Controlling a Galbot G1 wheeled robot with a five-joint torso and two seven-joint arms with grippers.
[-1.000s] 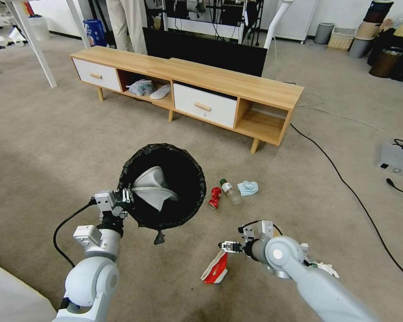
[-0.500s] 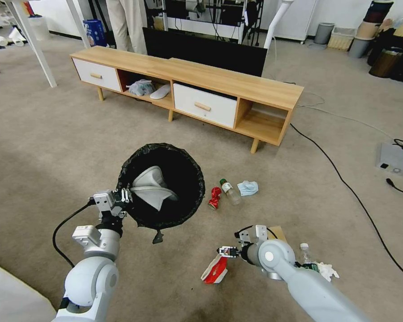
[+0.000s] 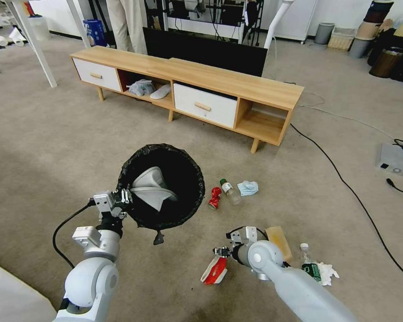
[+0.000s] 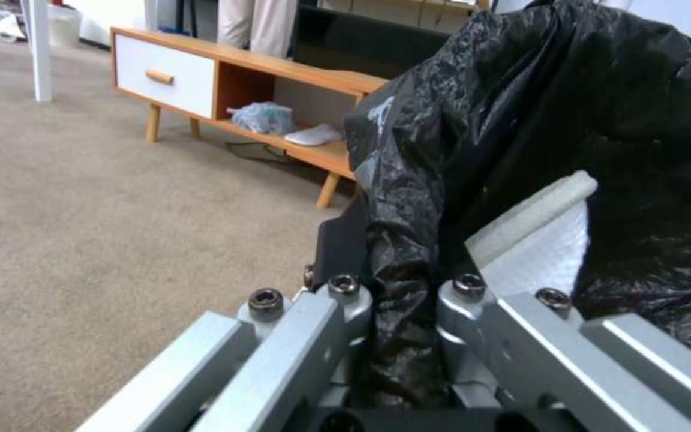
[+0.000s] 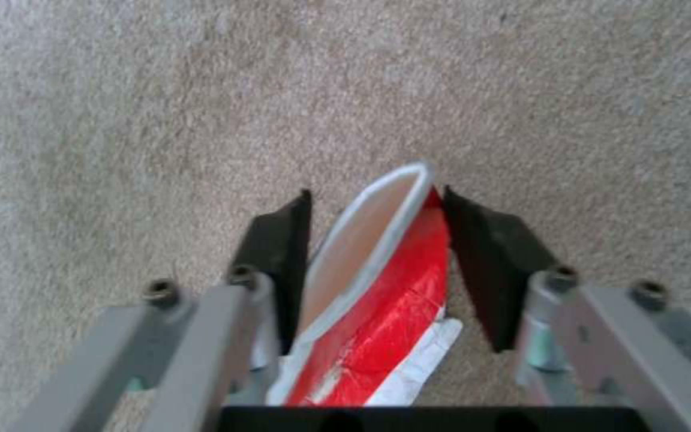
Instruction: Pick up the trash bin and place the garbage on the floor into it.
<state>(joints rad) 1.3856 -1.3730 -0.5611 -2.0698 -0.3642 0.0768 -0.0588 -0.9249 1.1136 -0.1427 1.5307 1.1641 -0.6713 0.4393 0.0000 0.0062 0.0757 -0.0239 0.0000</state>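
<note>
My left gripper (image 3: 126, 196) is clamped on the near rim of the small round bin lined with crinkly black plastic (image 3: 162, 185); in the left wrist view the bag's folded edge is pinched tight between the two fingers (image 4: 344, 252). The bin is held tilted, mouth facing up toward my head camera, with a pale grey-white object (image 3: 153, 188) lying inside and a knotted bag tail hanging below the rim.

My right gripper (image 3: 219, 253) is low over the beige-brown short-pile carpet (image 3: 53, 147), jaws spread. The red-and-white snack bag (image 3: 215, 270) stands between the two black fingertips (image 5: 282, 240) in the right wrist view; a gap shows on each side, so it is not yet gripped.

Other litter on the carpet: a crushed red can (image 3: 215, 197) just beside a clear bottle with a green cap (image 3: 230, 191), a pale blue face mask (image 3: 248, 188) next to that. Behind my right arm lie a brown paper bag (image 3: 280, 239), a second clear bottle (image 3: 308, 261) and a white tissue (image 3: 327, 273), close together.

A long wooden cabinet with white drawers (image 3: 188, 89) stands beyond the bin.
</note>
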